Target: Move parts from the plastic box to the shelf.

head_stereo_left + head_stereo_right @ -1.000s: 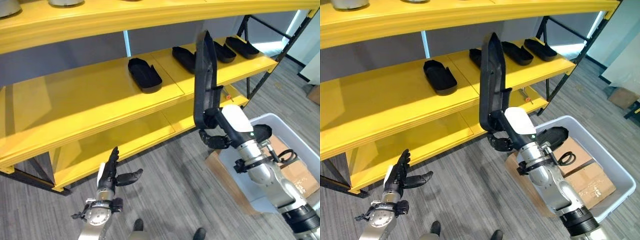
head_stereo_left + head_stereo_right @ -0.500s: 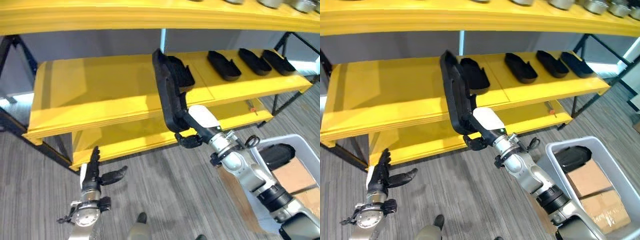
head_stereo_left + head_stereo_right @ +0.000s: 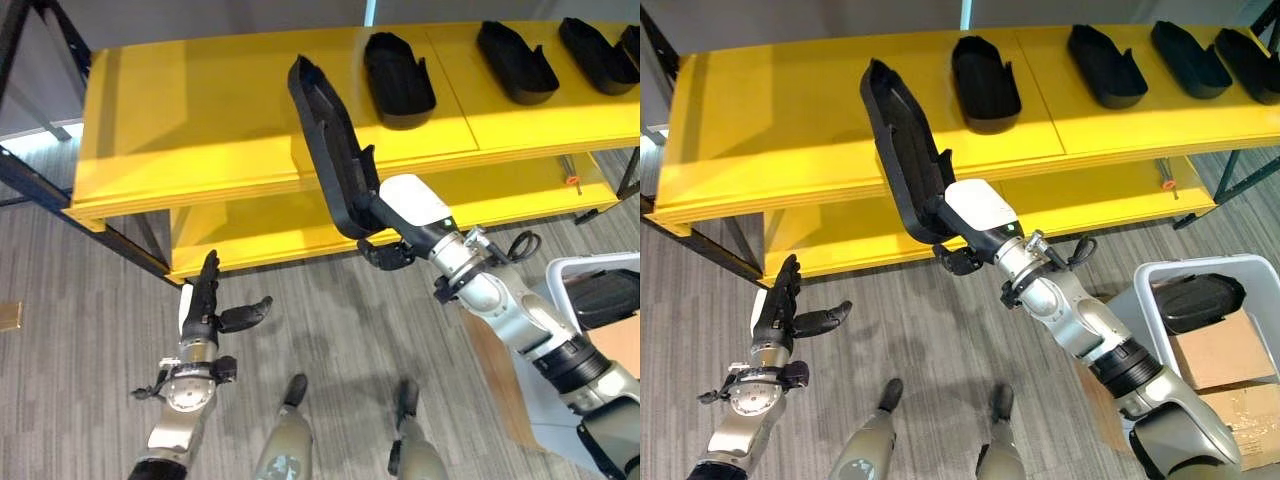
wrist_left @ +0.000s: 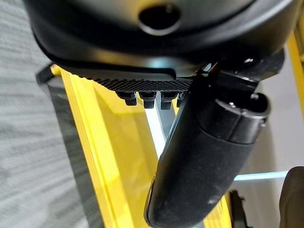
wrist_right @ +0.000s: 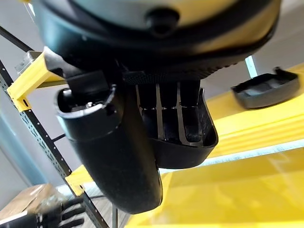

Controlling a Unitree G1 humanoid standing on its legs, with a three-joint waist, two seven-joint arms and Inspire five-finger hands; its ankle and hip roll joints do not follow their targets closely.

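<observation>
Yellow shelf (image 3: 200,130) edge under long black part (image 3: 330,150) pinched in right robot hand (image 3: 392,250); left robot hand (image 3: 212,315) spread.

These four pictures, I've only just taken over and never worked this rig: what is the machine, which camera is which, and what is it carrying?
It is a two-legged humanoid robot with two arms ending in dark hands. The two wide pictures come from a stereo camera on its head, looking down; the two close-ups come from cameras on each wrist, looking along that hand.

The right hand is curled round one end of a long black part and holds it tilted up in front of the yellow shelf. Its wrist view shows fingers lying inside the part's ribbed hollow.

The left hand is open, held out in front, holding nothing.

Similar black parts already lie in a row on the shelf. At the robot's right stands the plastic box, with another black part and cardboard boxes inside.
</observation>
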